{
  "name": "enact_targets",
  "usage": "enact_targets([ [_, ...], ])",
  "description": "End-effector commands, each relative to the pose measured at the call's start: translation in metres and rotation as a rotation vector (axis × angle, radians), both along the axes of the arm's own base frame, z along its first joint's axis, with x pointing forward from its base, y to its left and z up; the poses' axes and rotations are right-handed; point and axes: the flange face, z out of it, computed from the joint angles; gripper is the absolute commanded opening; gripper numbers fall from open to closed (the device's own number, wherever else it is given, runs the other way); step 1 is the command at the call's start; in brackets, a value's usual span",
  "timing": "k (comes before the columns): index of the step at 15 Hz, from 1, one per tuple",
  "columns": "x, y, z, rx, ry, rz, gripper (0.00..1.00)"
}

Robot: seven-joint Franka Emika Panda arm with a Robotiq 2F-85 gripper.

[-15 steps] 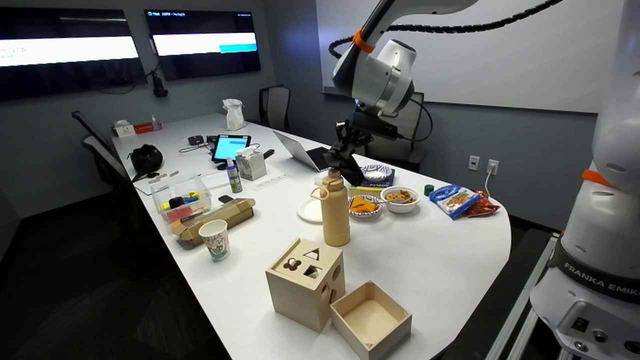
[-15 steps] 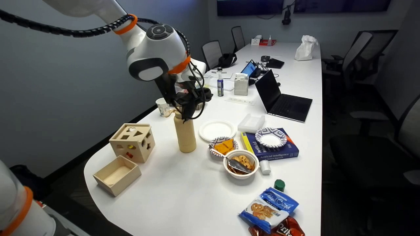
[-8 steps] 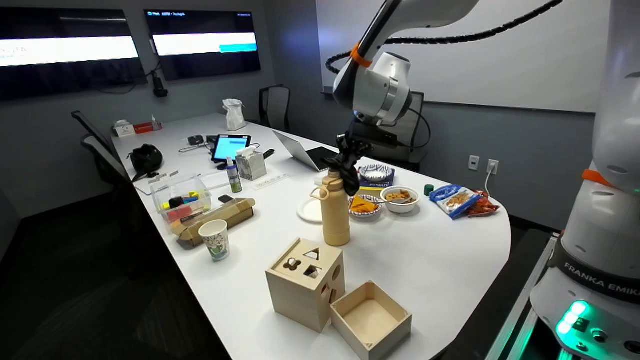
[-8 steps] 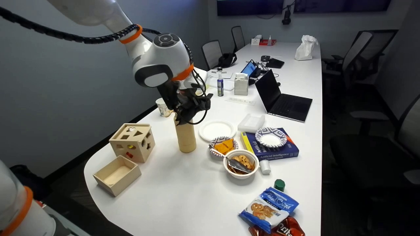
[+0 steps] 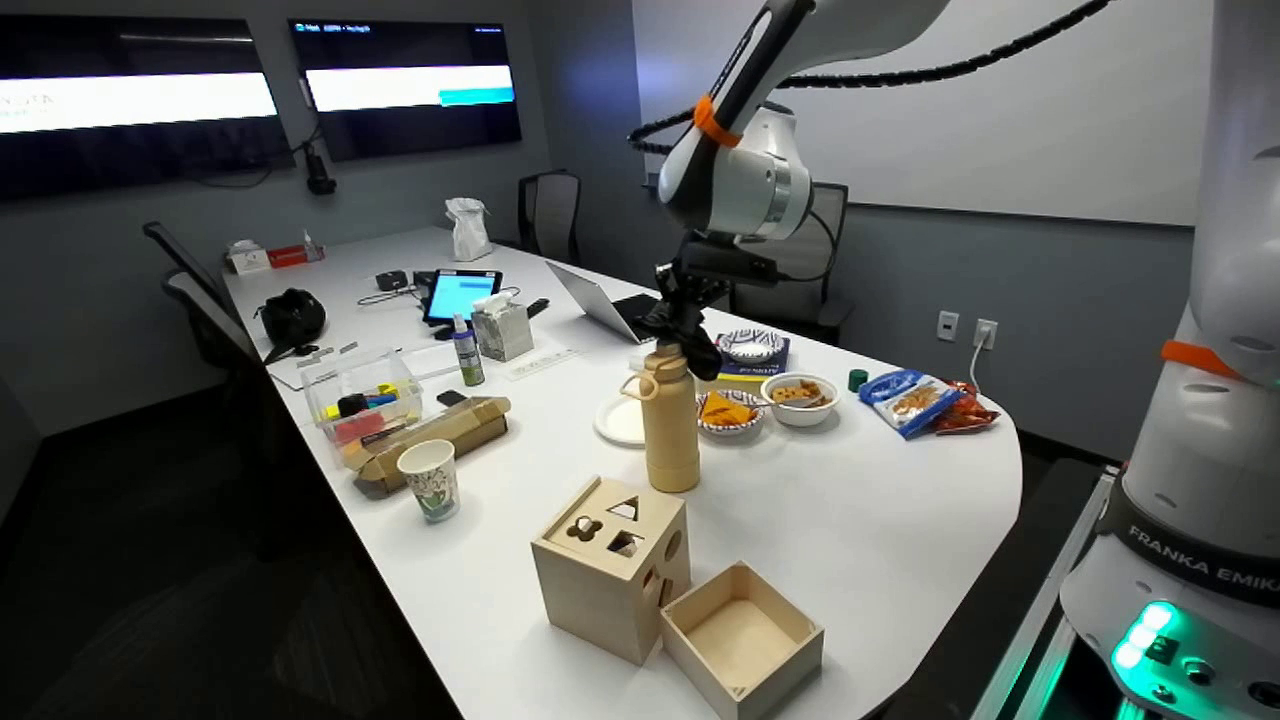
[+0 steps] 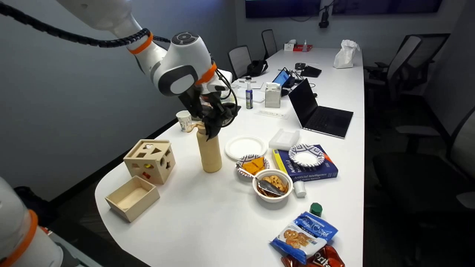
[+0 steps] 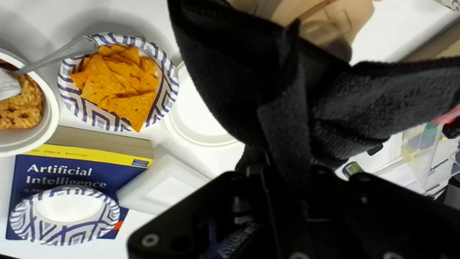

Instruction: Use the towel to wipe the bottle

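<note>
The tan bottle with a loop handle on its cap stands upright on the table; it also shows in an exterior view. My gripper is above and beside the bottle's top and is shut on the black towel. In the wrist view the gripper pinches a fold of the towel, which spreads out ahead and covers part of the bottle. In an exterior view the towel hangs against the bottle's neck and upper side. Exact contact is hard to tell.
A wooden shape box and an open wooden tray stand near the bottle. A white plate, chip bowl, cookie bowl with tongs, and a book lie on its other side. A paper cup stands farther off.
My gripper with the towel first came down along the bottle's upper part, then rose slightly and shifted sideways. The bottle has not moved. Green lights on the robot base have come on.
</note>
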Motion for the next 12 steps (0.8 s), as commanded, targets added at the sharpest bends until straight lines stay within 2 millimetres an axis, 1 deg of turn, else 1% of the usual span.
enact_targets([
  [1, 0.013, 0.017, 0.02, -0.042, -0.008, 0.03, 0.03],
  [5, 0.029, 0.03, 0.021, -0.105, 0.022, 0.053, 0.03],
  [9, 0.041, 0.035, 0.015, -0.152, 0.089, 0.047, 0.03],
  [12, 0.049, 0.046, 0.01, -0.192, 0.13, 0.052, 0.03],
])
